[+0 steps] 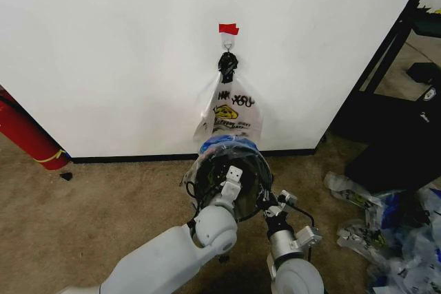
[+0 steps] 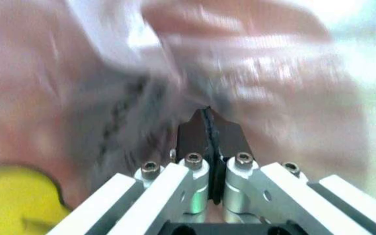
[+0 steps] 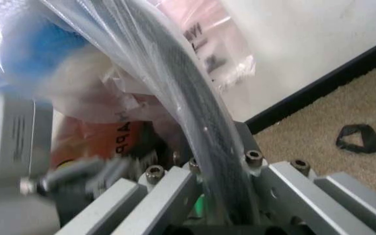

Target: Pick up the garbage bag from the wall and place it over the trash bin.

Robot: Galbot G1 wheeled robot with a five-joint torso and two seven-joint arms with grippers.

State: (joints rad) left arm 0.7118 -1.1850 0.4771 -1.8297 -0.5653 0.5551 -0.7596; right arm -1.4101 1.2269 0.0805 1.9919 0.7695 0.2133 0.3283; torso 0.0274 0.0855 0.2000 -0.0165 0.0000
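Open carpet [image 1: 103, 211] lies left of the trash bin [image 1: 251, 170]; the wall [image 1: 124, 60] blocks behind, bag pile [image 1: 393, 232] right.

I am seeing a white wall [image 1: 124, 53] edged by a black baseboard [image 1: 138, 158], a red tape strip [image 1: 229, 29], blue patches on the clear garbage bag [image 1: 227, 146], and a yellow-and-black printed bag [image 1: 231, 111].

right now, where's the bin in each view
head: bin low centre, just under the hanging smiley bag.
left wrist: cannot tell; blurred film covers what lies behind it.
right wrist: its black mesh rim, wrapped in film, crosses the middle close to the camera.
shared landmark: the black baseboard, in head and right wrist views.
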